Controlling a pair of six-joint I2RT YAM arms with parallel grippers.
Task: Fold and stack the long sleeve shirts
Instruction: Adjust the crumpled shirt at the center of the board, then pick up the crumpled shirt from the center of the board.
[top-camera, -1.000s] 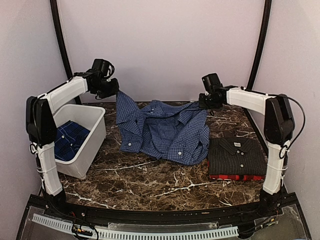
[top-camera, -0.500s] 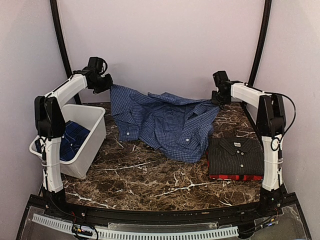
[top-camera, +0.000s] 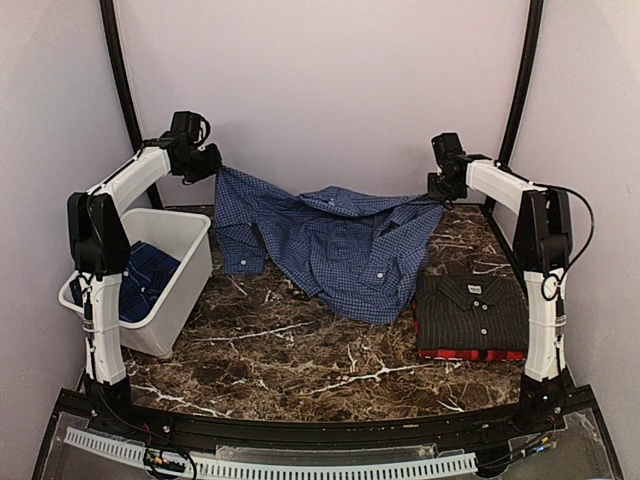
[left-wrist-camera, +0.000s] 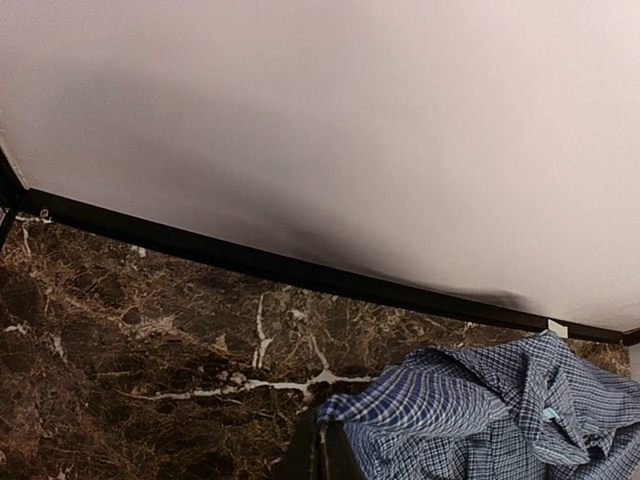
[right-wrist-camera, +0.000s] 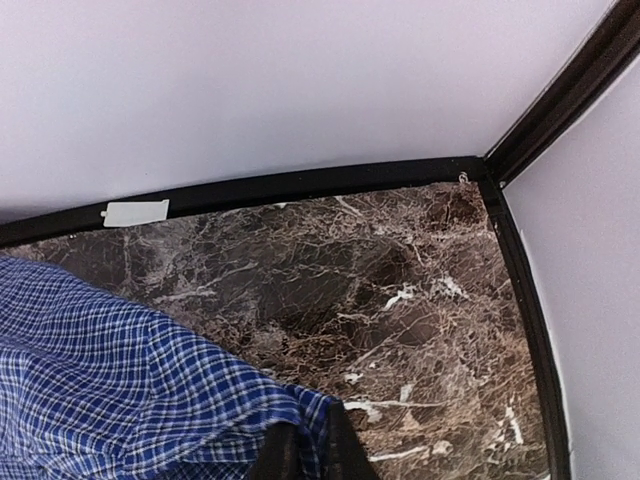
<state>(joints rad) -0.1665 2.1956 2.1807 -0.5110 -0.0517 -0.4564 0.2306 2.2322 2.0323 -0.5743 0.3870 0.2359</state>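
One blue-check shirt (top-camera: 330, 250), one navy-plaid shirt, one black shirt (top-camera: 472, 312), one red-plaid shirt (top-camera: 470, 354), one bin (top-camera: 190, 285)

Top ext cam: fixed, high, at near edge, facing fwd & down over whole marble table (top-camera: 300, 370) to back wall (top-camera: 320, 90); wide, far off. L wrist cam: low, close behind left gripper (left-wrist-camera: 320, 452), facing back wall & table's far edge; R wrist cam: likewise behind right gripper (right-wrist-camera: 308, 455), facing far right corner. All three share blue-and-white check shirt (top-camera: 330, 250), marble top, back wall.
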